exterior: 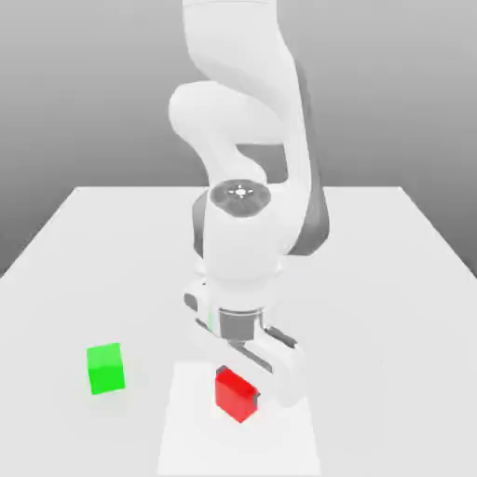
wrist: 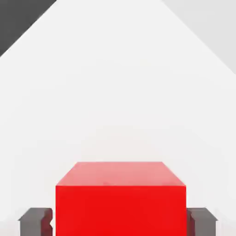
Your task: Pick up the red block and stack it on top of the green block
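Currently, hand [exterior: 238, 391] shut on red block [exterior: 236, 396], mid-patch.

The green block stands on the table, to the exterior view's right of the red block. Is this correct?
Not the right: the exterior view shows the green block to its left of the red block. It does stand on the table.

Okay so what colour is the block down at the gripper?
The block is plain bright red, best seen in the hand view.
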